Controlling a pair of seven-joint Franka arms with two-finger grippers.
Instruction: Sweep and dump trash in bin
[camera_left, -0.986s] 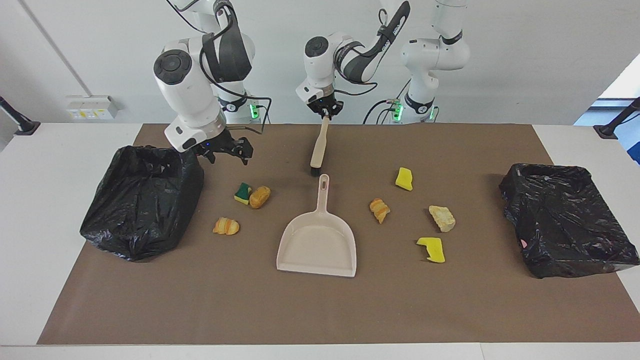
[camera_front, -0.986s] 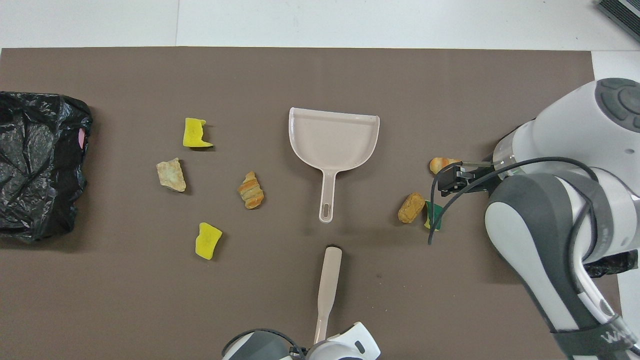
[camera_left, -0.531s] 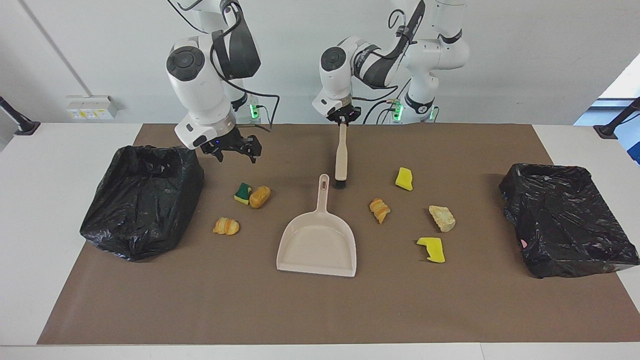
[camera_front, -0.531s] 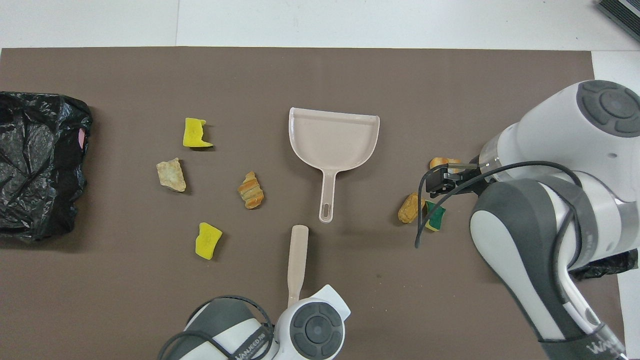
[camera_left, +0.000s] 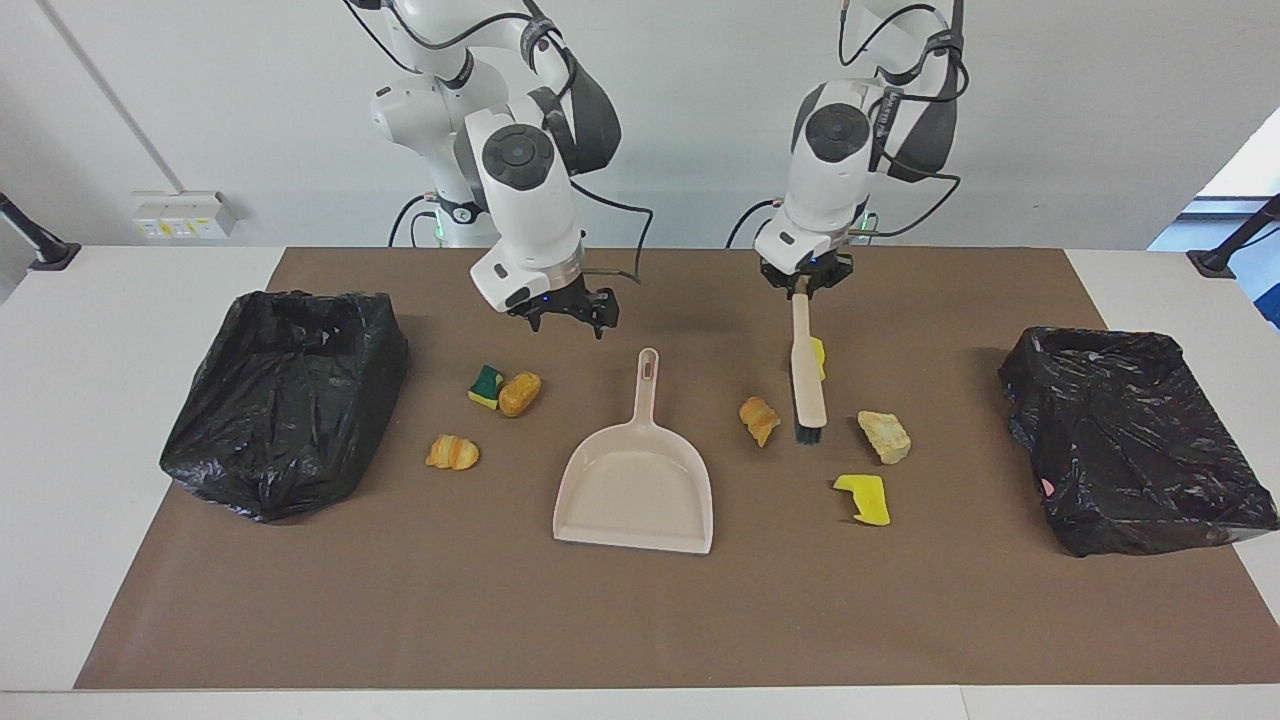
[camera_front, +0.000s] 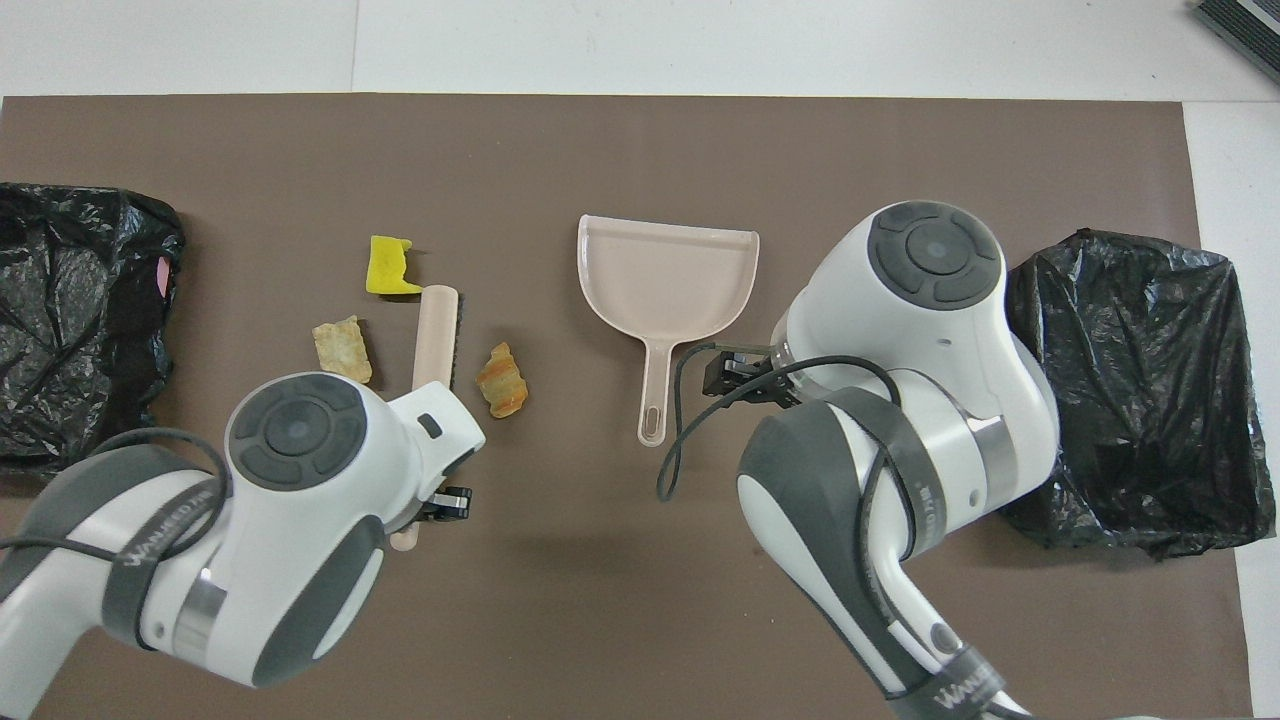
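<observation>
While the left hand (camera_left: 803, 284) pinches the brush (camera_left: 806, 380), yellow and orange trash (camera_left: 865, 498) lies scattered; right hand (camera_left: 572, 315) spread.

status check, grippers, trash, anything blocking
Left gripper shut on brush, among trash. Right gripper open above mat. Dustpan empty. Nothing blocking.

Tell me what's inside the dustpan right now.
Nothing: the dustpan lies bare in both views, all trash on the mat around it. The right gripper, open, hangs over the mat near its handle. The left gripper holds the brush.
</observation>
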